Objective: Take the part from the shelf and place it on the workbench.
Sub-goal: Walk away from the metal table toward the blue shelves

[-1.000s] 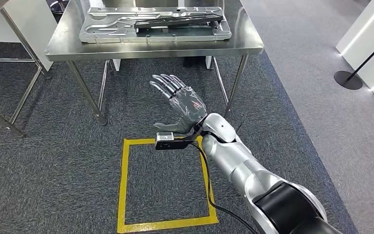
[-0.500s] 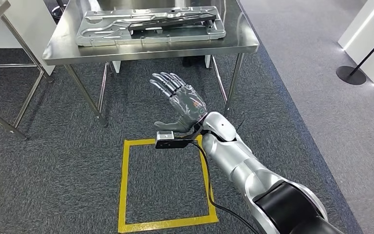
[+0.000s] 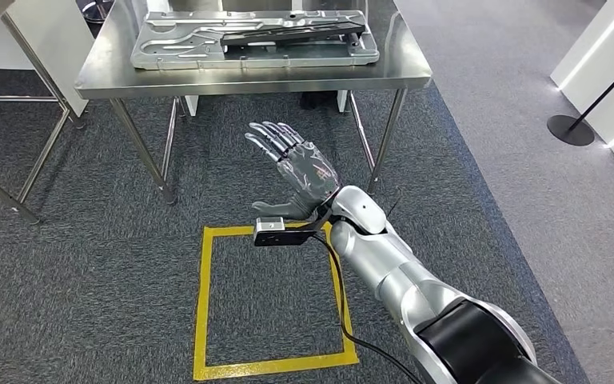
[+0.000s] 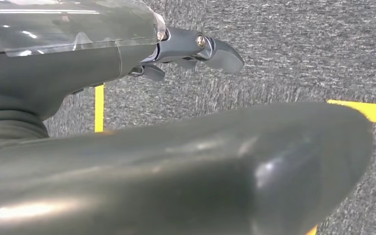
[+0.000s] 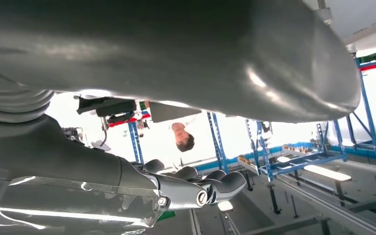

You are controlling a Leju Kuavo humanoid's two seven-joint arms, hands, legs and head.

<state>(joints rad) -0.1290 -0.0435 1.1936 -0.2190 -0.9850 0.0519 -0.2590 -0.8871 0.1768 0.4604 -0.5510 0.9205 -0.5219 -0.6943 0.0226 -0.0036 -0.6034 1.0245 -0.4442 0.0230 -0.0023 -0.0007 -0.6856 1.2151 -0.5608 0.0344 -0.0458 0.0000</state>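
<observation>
While the part (image 3: 256, 38) already lies flat on the steel surface (image 3: 248, 78) at the top centre of the head view, the step in hand looks like clearing away from it. The yellow floor square (image 3: 270, 300) sits at lower centre on the carpet. The right hand (image 3: 300, 172) is raised at mid-frame, palm away from the head camera, fingers (image 3: 270, 138) spread and empty. The left hand (image 4: 103, 54) holds nothing, and its fingers lie open. Withdrawal should keep the raised arm below the surface's edge and leave the part undisturbed.
</observation>
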